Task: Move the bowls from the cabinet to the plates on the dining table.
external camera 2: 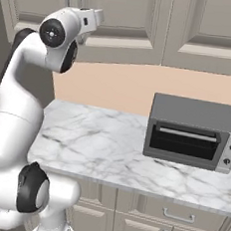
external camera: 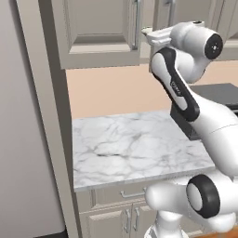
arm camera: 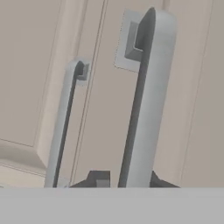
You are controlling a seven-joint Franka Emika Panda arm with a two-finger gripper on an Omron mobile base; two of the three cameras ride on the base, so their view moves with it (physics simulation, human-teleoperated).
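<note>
Claw closed narrow around the nearer bar handle of the wall cabinet, high above the marble surface

Grey-beige cabinet with recessed-panel doors, shut, spanning the top of both base views over a peach wall; two long brushed-metal bar handles running side by side in the hand view, one on each side of the seam between two doors, each fixed on a small square mount, the nearer one large and rounded, the farther handle thinner and to its left. Dark fingertips rising on either side of the nearer handle's lower end, tight against it. White arm reaching up to the door. Below: white grey-veined surface, grey toaster oven on it to the right, drawer fronts with small handles under the edge
</note>
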